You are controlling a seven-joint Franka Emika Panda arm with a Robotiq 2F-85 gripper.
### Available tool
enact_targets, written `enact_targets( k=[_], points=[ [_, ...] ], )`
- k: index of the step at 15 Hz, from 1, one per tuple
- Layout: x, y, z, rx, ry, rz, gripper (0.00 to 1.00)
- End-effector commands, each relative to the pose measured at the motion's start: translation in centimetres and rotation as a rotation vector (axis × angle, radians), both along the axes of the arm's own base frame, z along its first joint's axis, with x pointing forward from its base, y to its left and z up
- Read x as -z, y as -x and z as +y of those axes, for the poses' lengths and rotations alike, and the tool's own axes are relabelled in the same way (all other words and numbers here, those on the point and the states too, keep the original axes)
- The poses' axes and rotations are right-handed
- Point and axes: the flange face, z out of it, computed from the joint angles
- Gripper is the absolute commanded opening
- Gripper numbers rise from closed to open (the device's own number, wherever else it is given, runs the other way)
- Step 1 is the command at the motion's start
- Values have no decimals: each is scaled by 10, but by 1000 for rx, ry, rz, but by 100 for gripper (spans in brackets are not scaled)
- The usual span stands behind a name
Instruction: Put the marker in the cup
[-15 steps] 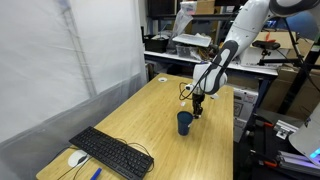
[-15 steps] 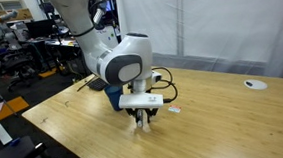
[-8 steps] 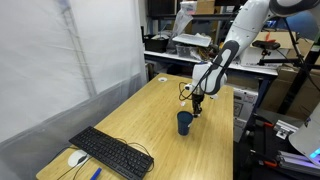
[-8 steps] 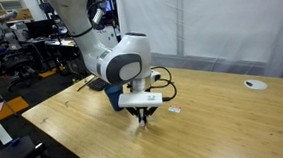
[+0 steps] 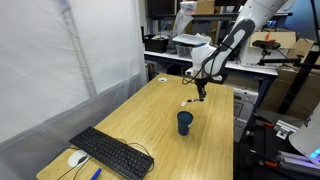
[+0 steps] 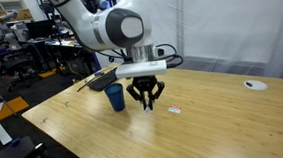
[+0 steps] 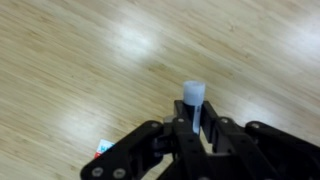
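My gripper (image 7: 193, 128) is shut on the marker (image 7: 193, 96), a pale whitish-grey stick that stands upright between the fingers, its capped end poking out. In both exterior views the gripper (image 6: 147, 101) (image 5: 201, 95) hangs well above the wooden table, with the marker tip (image 6: 148, 107) showing below the fingers. The dark blue cup (image 6: 115, 97) stands upright on the table just beside the gripper. In an exterior view the cup (image 5: 185, 122) sits nearer the camera than the gripper. The cup is out of the wrist view.
A black keyboard (image 5: 111, 152) and a white round cable-hole cover lie at the table's near end. A tiny white item (image 6: 175, 110) lies on the table by the gripper, and it also shows in the wrist view (image 7: 103, 147). A white round object (image 6: 252, 83) sits far off.
The gripper has risen from table level, lifting the marker off the wood. It now hangs well above the table beside the cup.
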Motion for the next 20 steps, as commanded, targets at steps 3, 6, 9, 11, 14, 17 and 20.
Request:
enact_targets(
  k=[3,6,9,11,14,17,20],
  points=[
    [-71,18,15,-63,128,265,5],
    [-98,17,53,-162,165,368,5],
    [-118,10,85,-254,196,412,5],
    [-125,6,96,-316,193,433,5],
    [-123,-1,108,-393,183,454,5],
    [-105,-9,121,-468,161,482,5],
    [-86,-17,128,-521,137,516,5]
  ],
)
